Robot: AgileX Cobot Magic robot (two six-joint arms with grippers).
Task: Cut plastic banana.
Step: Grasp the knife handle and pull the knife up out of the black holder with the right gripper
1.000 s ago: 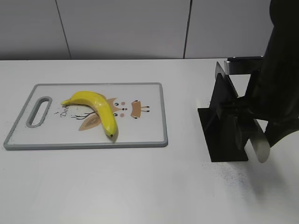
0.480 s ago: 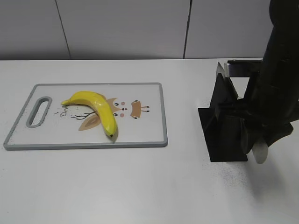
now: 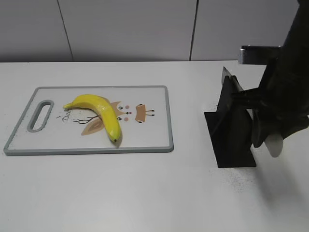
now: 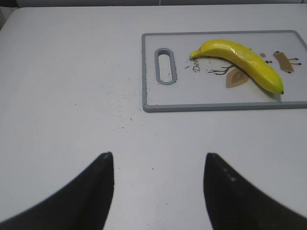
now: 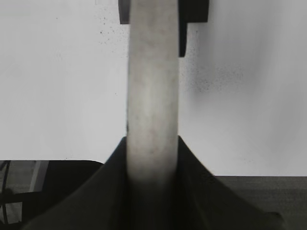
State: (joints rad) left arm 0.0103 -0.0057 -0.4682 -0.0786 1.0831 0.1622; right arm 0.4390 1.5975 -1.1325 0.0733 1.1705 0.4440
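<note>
Lifted a little since the earlier frames, the right arm's black fingers (image 3: 268,130) now carry the pale, rounded knife handle (image 3: 274,145) higher beside the black angular knife stand (image 3: 233,130), and the arm leans further right. Those fingers are clamped on the handle, which the right wrist view shows as a whitish bar (image 5: 152,91) pinched between both dark pads (image 5: 110,191).

On the white counter (image 3: 145,193), the black stand sits well apart from the white cutting board with a grey rim and a slotted handle (image 3: 166,116); nothing lies between them. The yellow plastic banana (image 3: 101,113) rests across the board's middle, over a printed cartoon figure (image 3: 128,113).

Only the left wrist view shows the left arm's black fingers (image 4: 157,191), spread wide and holding nothing, hovering over bare counter near the board's handle end (image 4: 164,66); fine dark specks dot the counter there. The exterior view does not show that arm.

The banana's long axis runs diagonally: stem end toward the board's handle slot, dark tip (image 3: 115,140) toward the near edge, its curve bulging away from the camera.
</note>
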